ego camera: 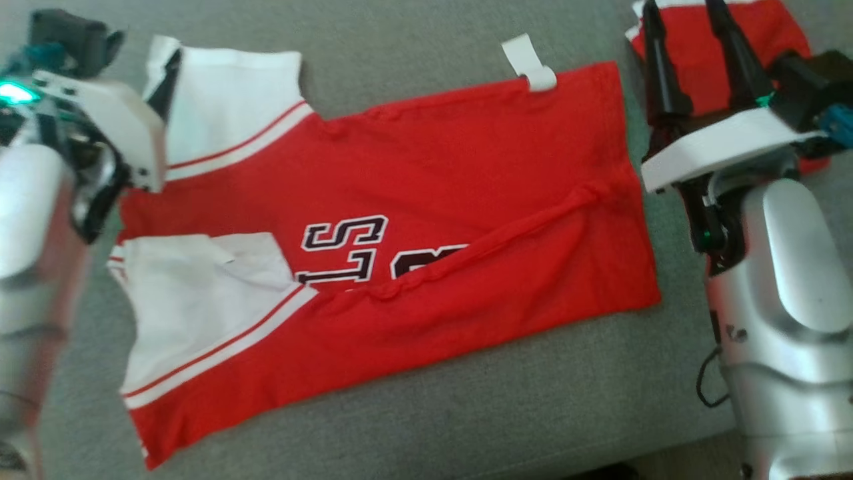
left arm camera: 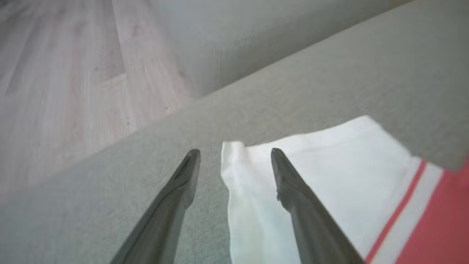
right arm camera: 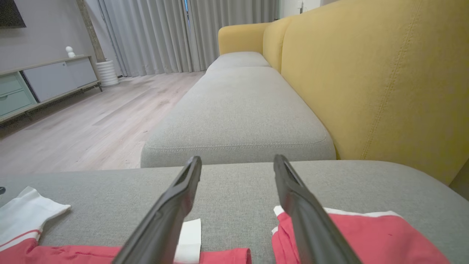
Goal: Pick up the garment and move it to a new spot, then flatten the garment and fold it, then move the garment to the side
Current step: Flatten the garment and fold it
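Found centre of sofa cushion: garment, lower edge turned over. Judged mid-fold. At 10 o'clock, left pincer wide, empty, astride white sleeve edge; at 1 o'clock, right pincer wide, empty. Next likely needs closing on sleeve, folding inward.

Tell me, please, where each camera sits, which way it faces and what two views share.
Head view: on the head, looking down at the red shirt on the grey sofa seat; left arm and right arm show, right jaws open.
Left wrist view: on that wrist, looking along its spread fingers over a white sleeve toward wooden floor.
Right wrist view: on that wrist, looking along its spread fingers down the sofa toward curtains.
Shared: head and right wrist views show the shirt's white strip.
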Robot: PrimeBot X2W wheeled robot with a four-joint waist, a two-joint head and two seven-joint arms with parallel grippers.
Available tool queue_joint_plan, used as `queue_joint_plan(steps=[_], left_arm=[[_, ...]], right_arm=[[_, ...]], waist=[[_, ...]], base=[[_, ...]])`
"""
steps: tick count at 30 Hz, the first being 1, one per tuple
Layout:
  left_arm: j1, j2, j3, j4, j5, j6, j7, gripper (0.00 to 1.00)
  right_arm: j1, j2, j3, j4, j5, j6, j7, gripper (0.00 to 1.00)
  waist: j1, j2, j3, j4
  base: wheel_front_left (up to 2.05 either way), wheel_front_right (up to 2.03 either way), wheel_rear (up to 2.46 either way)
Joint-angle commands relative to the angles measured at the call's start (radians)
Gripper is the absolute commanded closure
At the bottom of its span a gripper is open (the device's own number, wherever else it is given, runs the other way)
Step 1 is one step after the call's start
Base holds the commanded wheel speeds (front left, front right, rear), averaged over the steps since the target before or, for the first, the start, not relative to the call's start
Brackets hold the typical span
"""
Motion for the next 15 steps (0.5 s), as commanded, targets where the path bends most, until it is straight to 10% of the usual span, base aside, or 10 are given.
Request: queue_joint_plan(steps=[1, 15], left_arm=[[-0.049, 0.06, 0.021, -0.016, -0.011, 0.002, 0.009, 0.0], [-0.173, 0.132, -0.188, 0.142, -0.214, 0.002, 0.108, 0.01]], right_arm=[[-0.026, 0.001, 0.021, -0.027, 0.008, 0.004, -0.011, 0.0], [-0.101, -0.004, 0.035, 0.032, 0.015, 0.004, -0.048, 0.0]], waist=[[-0.0004, 0.0, 0.034, -0.031], [-0.0004, 0.0, 0.098, -0.082]], base=[[0.0, 0.0, 0.0], [0.0, 0.0, 0.0]])
